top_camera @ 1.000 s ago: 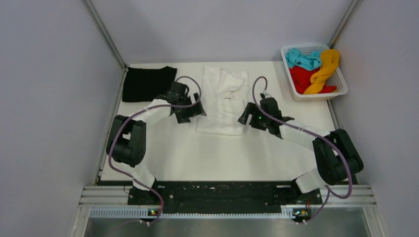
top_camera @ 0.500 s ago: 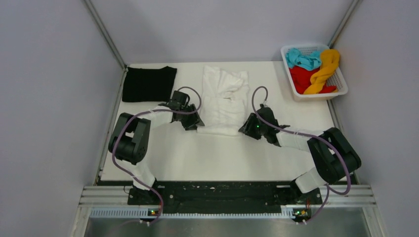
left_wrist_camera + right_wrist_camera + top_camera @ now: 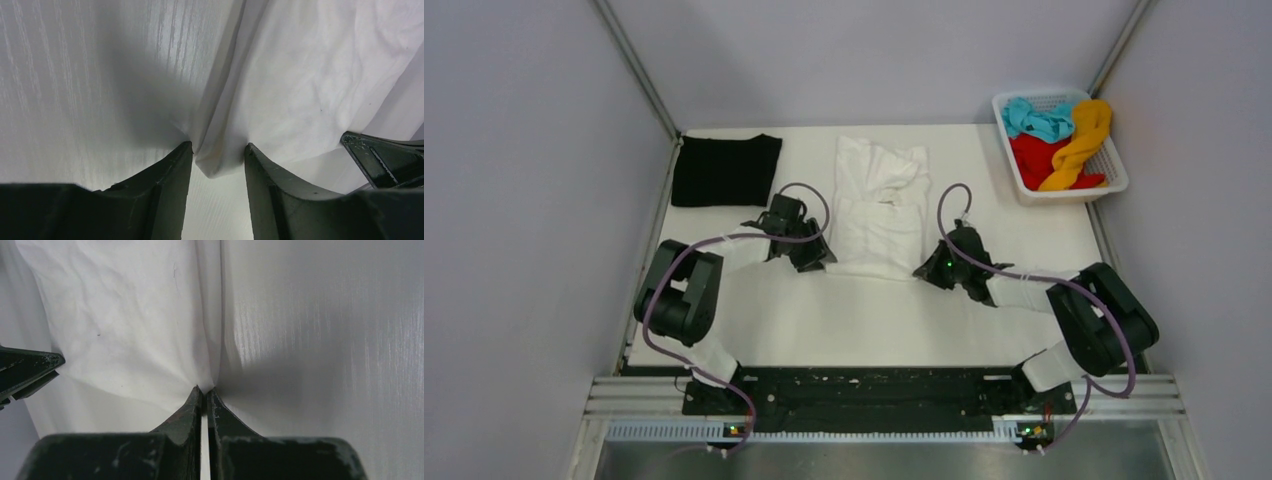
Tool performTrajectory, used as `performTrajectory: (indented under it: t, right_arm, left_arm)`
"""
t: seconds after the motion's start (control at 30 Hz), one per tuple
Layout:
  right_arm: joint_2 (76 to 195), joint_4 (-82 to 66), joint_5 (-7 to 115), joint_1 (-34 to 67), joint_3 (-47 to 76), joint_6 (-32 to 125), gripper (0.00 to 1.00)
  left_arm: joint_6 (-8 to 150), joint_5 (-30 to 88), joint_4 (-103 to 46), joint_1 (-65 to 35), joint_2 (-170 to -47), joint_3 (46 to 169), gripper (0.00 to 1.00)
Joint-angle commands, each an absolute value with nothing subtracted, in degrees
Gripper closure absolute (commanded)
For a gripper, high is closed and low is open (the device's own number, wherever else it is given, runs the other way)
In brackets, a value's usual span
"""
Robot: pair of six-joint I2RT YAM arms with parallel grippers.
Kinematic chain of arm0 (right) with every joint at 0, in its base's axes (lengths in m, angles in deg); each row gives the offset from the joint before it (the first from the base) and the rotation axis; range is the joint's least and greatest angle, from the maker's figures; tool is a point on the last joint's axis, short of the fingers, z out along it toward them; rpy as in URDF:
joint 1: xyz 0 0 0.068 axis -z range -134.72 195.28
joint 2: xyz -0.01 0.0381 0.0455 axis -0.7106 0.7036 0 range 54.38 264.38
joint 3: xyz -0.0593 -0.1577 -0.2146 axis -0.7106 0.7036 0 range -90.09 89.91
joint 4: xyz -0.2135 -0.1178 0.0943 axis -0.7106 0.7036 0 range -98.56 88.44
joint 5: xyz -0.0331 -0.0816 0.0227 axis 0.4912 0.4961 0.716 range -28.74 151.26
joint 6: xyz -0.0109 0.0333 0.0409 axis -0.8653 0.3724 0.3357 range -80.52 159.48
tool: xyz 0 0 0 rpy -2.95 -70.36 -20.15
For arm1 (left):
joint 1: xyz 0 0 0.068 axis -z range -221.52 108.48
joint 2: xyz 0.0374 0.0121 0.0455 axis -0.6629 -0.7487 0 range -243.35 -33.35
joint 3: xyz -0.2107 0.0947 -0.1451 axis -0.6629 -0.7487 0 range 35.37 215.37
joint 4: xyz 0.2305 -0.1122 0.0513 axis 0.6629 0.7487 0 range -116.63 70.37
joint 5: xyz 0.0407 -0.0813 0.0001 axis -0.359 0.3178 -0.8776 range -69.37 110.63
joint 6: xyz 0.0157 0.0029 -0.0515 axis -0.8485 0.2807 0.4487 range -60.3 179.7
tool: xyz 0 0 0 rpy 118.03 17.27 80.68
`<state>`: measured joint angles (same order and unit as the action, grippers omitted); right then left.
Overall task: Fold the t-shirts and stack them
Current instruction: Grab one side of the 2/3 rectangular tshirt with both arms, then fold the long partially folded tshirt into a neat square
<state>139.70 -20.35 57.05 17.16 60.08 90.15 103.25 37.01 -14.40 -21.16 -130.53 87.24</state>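
**Both arms drop to the white shirt's near corners, ready to pull it closer**

Top view: over the last second both arms slid from the sides of the white shirt [image 3: 879,205] back to its near hem. The left jaws are now at the near left corner and the right jaws at the near right corner. The shirt lies mid-counter as a long narrow strip, sleeves already folded in, creased and lumpy at the far end. Judgement: the width folds are done and pulling the shirt by its near corners toward the robot is next. A black shirt [image 3: 724,170] sits folded flat and square at the far left. The white lattice basket [image 3: 1074,196] at far right holds crumpled teal [image 3: 1036,120], red [image 3: 1036,160] and twisted yellow [image 3: 1079,140] shirts, not yet handled.

Left wrist view: the jaws stand clearly apart with the shirt corner [image 3: 220,160] between them, not yet clamped. The cloth is thin, soft and matte with fine wrinkles. The counter [image 3: 75,75] is smooth white with faint grain.

Right wrist view: the jaws are nearly together, leaving only a thin slit. Shirt [image 3: 125,315] wrinkles run into the tips, so they look pinched on the corner.
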Motion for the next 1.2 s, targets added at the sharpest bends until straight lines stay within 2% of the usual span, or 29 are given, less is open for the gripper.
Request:
performTrajectory:
  t: [0.0,0.13,0.17,0.2,0.27,0.3,0.43,0.57,0.7,0.87,1.0,1.17]
  right_arm:
    - [138.25,-17.32,56.56,16.08,63.21,89.63,1.0]
    - [137.4,-18.31,56.28,15.93,64.41,90.02,1.0]
    - [137.32,-18.55,56.29,15.93,64.54,90.09,1.0]
    - [137.11,-18.58,56.26,15.93,64.48,90.1,1.0]
    - [136.95,-18.41,56.54,15.77,64.5,90.08,1.0]
    - [136.86,-18.35,56.53,15.75,64.5,90.04,1.0]
    - [135.52,-17.56,56.05,15.3,64.56,89.96,1.0]
    - [130.3,-10.87,55.03,13.55,64.33,88.32,1.0]
    - [118.45,3.32,51.96,11.56,64.93,88.09,1.0]
    - [101.04,20.38,45.14,10.57,63.84,89.96,1.0]
    - [91.28,25.88,36.63,9.55,62.54,91.81,1.0]
    - [86.21,31.96,37.62,9.07,57.74,90.47,1.0]
  left_arm:
    - [102.48,33.25,-8.0,-20.54,-129.67,83.22,0.5]
    - [103.12,33.97,-8.89,-18.63,-129.56,82.19,0.51]
    - [103.37,33.87,-9.37,-18.33,-129.91,82.13,0.55]
    - [103.57,34.06,-9.81,-18.25,-130.7,82.19,0.62]
    - [104.13,35.72,-10.56,-18.17,-131.98,82.67,0.95]
    - [104.56,36.96,-12.12,-18.04,-132.18,82.54,1.0]
    - [105.69,37.87,-13.63,-17.37,-130.29,81.71,1.0]
    - [104.15,35.69,-10.09,-17.28,-123.1,78.55,1.0]
    - [104.86,35.0,-7.53,-16.51,-112.38,72.21,1.0]
    - [109.1,32.04,0.19,-8.14,-95.14,69.46,1.0]
    - [111.77,30.48,6.91,-4.29,-82.28,71.0,1.0]
    - [111.93,32.09,7.34,-4.17,-74.46,72.44,1.0]
